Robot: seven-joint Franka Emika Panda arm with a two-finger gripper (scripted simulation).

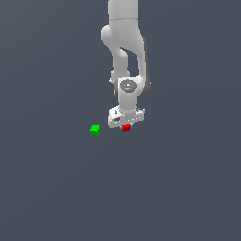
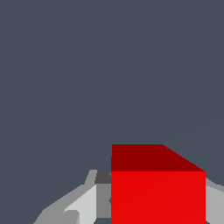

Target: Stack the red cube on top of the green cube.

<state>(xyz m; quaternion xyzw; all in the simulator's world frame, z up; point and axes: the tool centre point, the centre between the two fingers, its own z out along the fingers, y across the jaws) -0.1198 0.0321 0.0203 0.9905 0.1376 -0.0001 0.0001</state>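
The red cube sits right under the white gripper, between its fingers. In the wrist view the red cube looms large, with a grey finger flush against one side and the other finger's edge touching the opposite side. The jaws look shut on the cube. I cannot tell if the cube rests on the floor or hangs just above it. The green cube lies alone on the grey floor, a short way toward the exterior view's left of the gripper. It does not appear in the wrist view.
The white arm comes down from the top of the exterior view. A plain dark grey floor lies all around, with no other objects on it.
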